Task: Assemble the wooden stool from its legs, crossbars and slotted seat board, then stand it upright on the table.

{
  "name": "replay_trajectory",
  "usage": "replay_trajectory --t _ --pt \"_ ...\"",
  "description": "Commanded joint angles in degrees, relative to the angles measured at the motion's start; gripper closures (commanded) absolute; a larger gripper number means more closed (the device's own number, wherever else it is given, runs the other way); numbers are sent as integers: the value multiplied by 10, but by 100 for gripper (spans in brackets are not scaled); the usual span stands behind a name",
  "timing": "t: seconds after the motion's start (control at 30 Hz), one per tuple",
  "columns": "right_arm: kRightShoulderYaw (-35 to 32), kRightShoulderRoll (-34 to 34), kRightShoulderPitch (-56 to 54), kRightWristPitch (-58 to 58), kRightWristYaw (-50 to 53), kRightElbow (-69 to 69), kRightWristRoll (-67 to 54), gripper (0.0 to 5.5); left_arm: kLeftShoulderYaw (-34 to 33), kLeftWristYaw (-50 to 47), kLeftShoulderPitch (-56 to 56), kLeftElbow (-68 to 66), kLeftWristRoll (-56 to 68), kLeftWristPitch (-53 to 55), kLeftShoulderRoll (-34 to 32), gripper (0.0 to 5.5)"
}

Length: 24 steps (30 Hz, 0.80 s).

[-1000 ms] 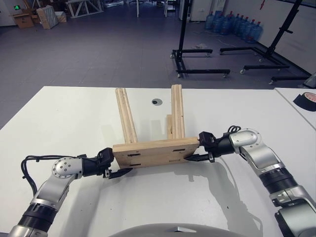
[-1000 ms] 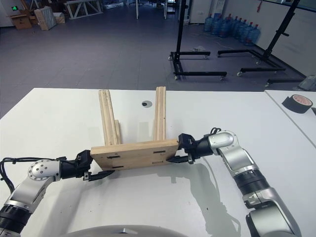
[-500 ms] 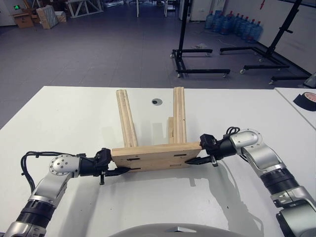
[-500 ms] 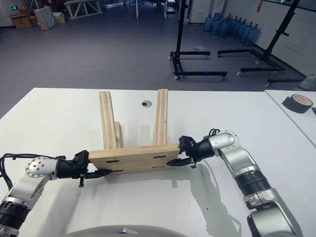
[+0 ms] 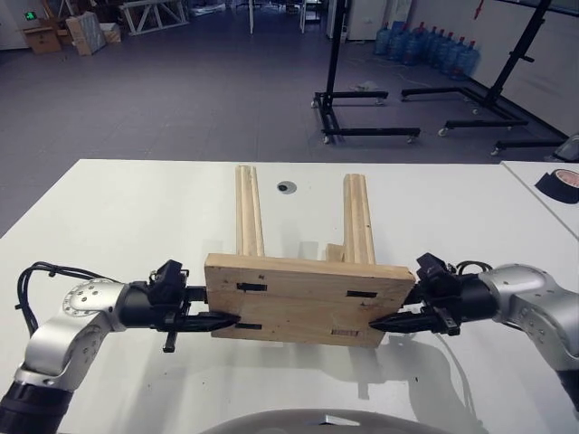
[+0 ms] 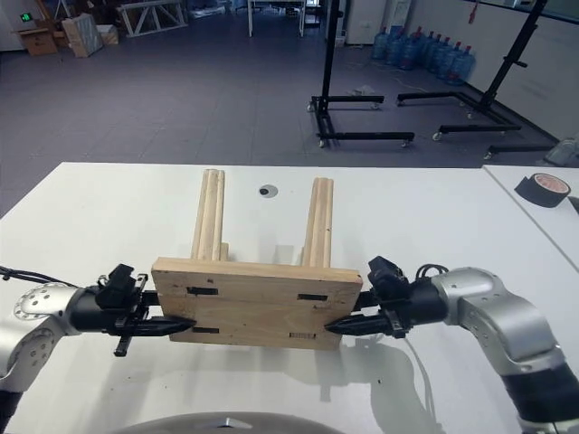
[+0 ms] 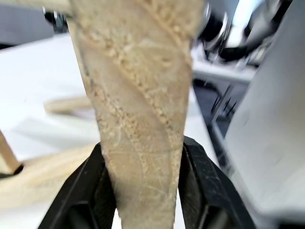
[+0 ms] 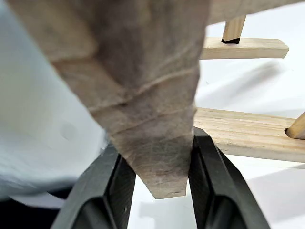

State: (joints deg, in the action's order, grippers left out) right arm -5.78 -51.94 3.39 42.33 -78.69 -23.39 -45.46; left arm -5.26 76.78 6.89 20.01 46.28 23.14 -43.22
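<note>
The assembled wooden stool hangs between my two grippers near the table's front edge. Its slotted seat board (image 5: 308, 303) faces me, and its legs (image 5: 249, 212) (image 5: 359, 217) point away over the table. My left gripper (image 5: 217, 318) is shut on the board's left edge. My right gripper (image 5: 391, 318) is shut on the right edge. Close up, the left wrist view has the board's edge (image 7: 138, 119) pinched between black fingers (image 7: 86, 191). In the right wrist view the board (image 8: 143, 95) sits between the fingers (image 8: 209, 186), with the legs beyond.
The white table (image 5: 109, 217) has a small round hole (image 5: 287, 187) behind the stool. A black tape roll (image 5: 559, 183) lies on the neighbouring table at the far right. Black wheeled stands (image 5: 371, 95) are on the floor beyond.
Both grippers have drawn the stool toward me and lifted it. The seat board has tipped up, so its slotted face now shows more fully. My left gripper has closed further; the right grip is about the same.
</note>
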Motion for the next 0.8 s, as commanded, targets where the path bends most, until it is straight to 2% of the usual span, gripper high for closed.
replay_trajectory --t 0.03,0.13,0.27,0.43,0.6,0.7,0.8 --pt "-61 -9 53 110 94 -137 -271 413 -38 -162 88 193 190 72 32 398" --pt "-103 -58 95 127 164 -159 -436 413 -53 -228 139 255 268 86 29 398" --pt "-123 -124 126 98 276 -151 -624 413 -61 -361 166 304 376 58 48 398" --pt "-137 -121 200 48 325 -183 -675 413 -44 -547 164 360 494 -11 80 398" --pt "-47 -88 233 -58 384 -243 -675 413 -6 -672 117 378 548 -26 101 401" --pt "16 -47 249 -141 484 -271 -675 411 -6 -735 83 372 573 -41 111 402" --pt "94 27 217 -234 624 -299 -675 405 1 -785 54 351 562 -34 115 402"
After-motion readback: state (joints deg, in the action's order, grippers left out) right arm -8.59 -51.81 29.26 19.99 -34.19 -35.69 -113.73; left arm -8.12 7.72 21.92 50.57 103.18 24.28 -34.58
